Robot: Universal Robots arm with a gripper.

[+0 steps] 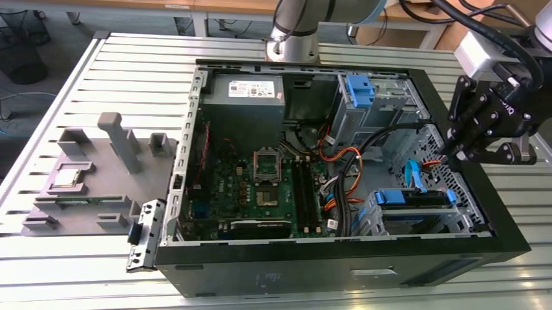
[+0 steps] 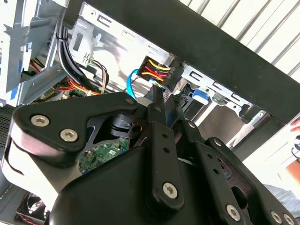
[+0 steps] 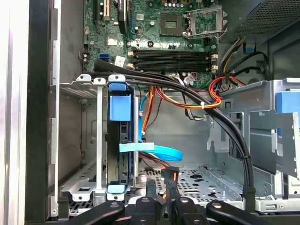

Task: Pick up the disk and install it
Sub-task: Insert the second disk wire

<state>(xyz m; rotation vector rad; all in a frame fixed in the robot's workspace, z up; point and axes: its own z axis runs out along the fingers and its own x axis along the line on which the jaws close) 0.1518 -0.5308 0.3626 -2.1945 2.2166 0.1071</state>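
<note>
In the exterior view, the open computer case [image 1: 345,248] lies on the slatted table [image 1: 52,284]. The disk [image 1: 412,200], dark-bodied with bright blue frame ends, sits in the metal drive cage [image 1: 379,216] at the case's corner, its long axis running across the view. The gripper [image 1: 456,155] hangs over the case's right-hand edge, fingertips closed on a cable connector with red and yellow wires.

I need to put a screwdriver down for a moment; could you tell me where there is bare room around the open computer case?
The slatted table is bare in front of the grey fixture tray, and along its far edge. Inside the case it is crowded: cables cross between the motherboard and the blue-framed disk in its bay, where the gripper hangs.
</note>
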